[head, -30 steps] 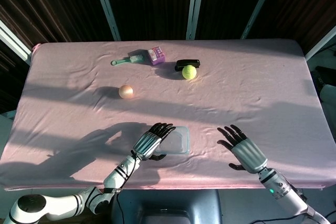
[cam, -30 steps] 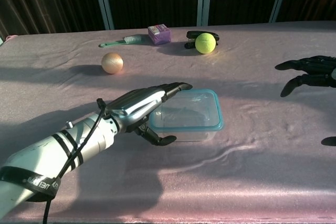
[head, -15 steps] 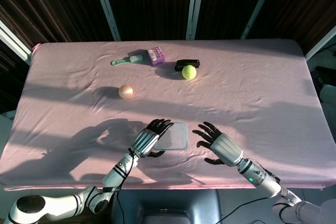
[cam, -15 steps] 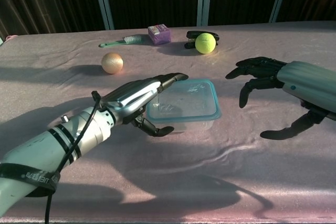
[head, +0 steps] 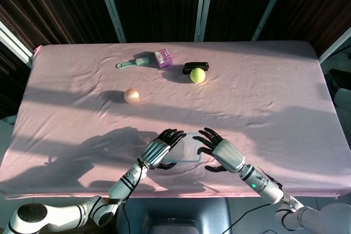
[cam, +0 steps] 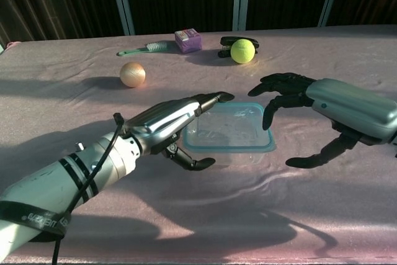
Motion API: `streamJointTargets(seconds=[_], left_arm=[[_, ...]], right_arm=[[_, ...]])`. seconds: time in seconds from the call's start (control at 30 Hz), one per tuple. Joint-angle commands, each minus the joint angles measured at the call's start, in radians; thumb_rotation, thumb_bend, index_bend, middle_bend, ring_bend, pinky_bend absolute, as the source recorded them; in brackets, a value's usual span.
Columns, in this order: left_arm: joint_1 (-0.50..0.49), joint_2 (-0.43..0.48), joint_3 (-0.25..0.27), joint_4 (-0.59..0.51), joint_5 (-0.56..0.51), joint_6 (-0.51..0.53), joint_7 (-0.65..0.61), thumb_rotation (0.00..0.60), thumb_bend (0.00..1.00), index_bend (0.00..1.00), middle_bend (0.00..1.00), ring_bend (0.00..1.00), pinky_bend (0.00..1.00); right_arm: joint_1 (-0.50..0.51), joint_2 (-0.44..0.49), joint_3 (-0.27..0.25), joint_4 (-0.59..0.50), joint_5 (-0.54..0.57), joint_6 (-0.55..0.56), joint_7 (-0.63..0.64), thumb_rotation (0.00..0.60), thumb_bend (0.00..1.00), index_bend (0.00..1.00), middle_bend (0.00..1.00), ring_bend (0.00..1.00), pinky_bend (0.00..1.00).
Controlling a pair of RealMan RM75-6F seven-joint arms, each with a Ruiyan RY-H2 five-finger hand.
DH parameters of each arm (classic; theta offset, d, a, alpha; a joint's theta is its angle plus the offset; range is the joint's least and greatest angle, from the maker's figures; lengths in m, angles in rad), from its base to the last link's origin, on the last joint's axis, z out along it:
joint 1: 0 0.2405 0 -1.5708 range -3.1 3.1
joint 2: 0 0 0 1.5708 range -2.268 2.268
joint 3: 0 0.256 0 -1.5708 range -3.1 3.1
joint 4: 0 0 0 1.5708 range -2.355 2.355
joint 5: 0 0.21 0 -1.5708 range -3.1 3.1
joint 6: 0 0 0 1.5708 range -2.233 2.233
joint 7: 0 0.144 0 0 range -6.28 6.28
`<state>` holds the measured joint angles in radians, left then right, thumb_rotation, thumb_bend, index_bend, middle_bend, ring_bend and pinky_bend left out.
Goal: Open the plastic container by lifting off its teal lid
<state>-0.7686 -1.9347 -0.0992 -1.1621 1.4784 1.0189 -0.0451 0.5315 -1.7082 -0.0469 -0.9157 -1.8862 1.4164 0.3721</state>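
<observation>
Near the table's [cam: 347,215] front edge sits your plastic container [cam: 231,133], teal lid [cam: 248,148] on, contents indiscernible. Your left hand [cam: 173,119] and right hand [cam: 322,100] flank it, fingers spread, holding nothing.

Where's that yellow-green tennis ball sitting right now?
The tennis ball lies at the table's far side, against a black object, right of the purple box.

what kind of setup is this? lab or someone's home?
Probably a lab test table, not a home. A pink cloth covers the table, with unrelated props scattered: tennis ball, brush, container. Dark slatted panels stand behind.
</observation>
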Motion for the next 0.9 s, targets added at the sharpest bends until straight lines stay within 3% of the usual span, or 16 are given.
streamJointTargets(seconds=[0.03,0.33,0.57,0.9], left_arm=[[0.0,-0.001,0.002,-0.002,0.001,-0.003,-0.003,0.6,0.35,0.0,0.06,0.01,0.1],[-0.003,0.004,0.002,-0.002,-0.001,-0.015,-0.005,0.6,0.35,0.0,0.06,0.01,0.09],[0.003,0.01,0.008,0.008,-0.002,-0.017,-0.024,0.6,0.35,0.0,0.06,0.01,0.09],[0.006,0.017,0.012,0.004,0.002,-0.018,-0.034,0.6,0.35,0.0,0.06,0.01,0.09]], right_arm=[[0.011,-0.022,-0.004,0.025,0.0,0.026,0.049,0.6,0.3,0.54,0.25,0.06,0.07],[0.031,-0.034,-0.022,0.038,0.001,0.018,0.071,0.6,0.31,0.58,0.25,0.06,0.07],[0.057,-0.039,-0.024,0.024,0.012,-0.015,0.011,0.6,0.35,0.63,0.25,0.06,0.07],[0.069,-0.039,-0.025,0.017,0.042,-0.04,-0.011,0.6,0.36,0.64,0.25,0.06,0.07]])
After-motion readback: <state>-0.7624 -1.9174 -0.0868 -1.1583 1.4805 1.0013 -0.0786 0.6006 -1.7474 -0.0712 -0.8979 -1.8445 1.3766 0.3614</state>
